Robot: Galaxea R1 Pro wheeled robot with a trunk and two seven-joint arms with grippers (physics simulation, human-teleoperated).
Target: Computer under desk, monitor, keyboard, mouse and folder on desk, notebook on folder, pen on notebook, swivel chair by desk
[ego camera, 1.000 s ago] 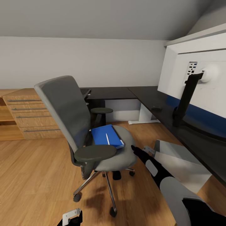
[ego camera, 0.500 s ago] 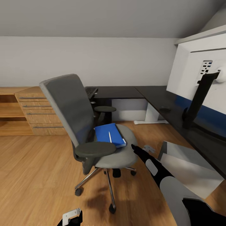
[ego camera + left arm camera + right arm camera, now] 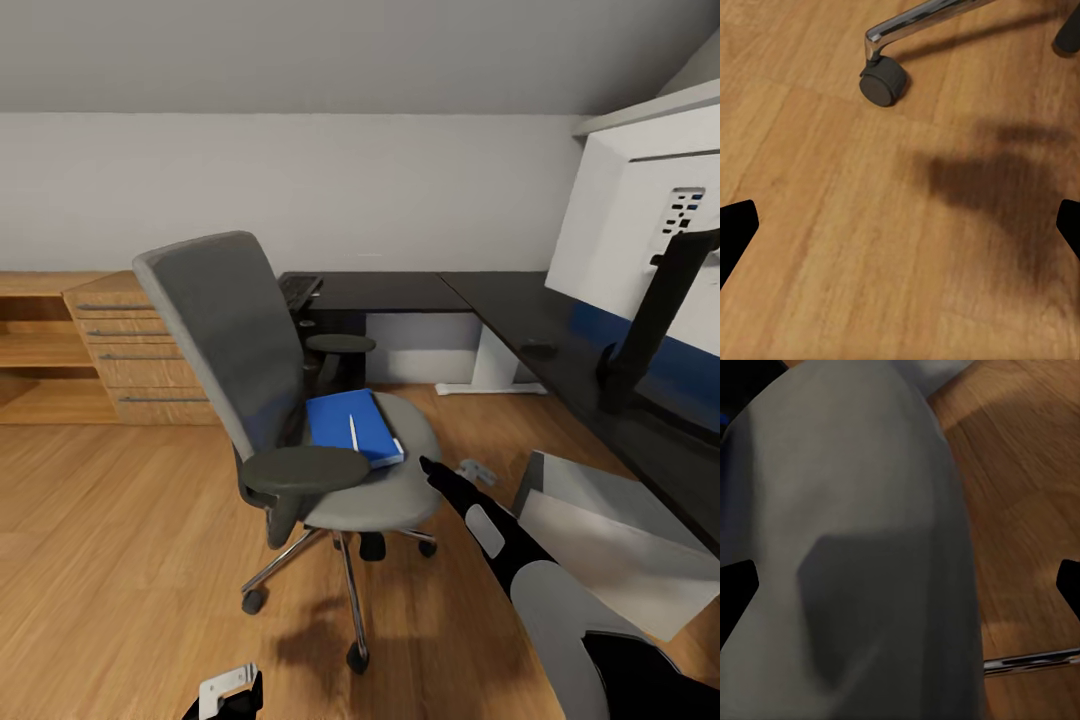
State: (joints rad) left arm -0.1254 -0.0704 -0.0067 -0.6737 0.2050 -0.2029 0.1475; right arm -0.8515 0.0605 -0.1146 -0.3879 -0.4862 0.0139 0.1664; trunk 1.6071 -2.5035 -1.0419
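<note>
No readable text, labels, brands or numbers in any view. The monitor [image 3: 640, 225] shows its plain white back with a cluster of small dark port slots, no legible marking. The folder [image 3: 350, 427] cover on the swivel chair [image 3: 290, 420] is blank blue. The keyboard [image 3: 299, 289] keys, on the desk [image 3: 400, 292] behind the chair, are too small to read.

Pen [image 3: 352, 432] on folder [image 3: 350, 428] on swivel chair [image 3: 300, 400]; desk [image 3: 420, 293] behind; monitor [image 3: 640, 250] right.
</note>
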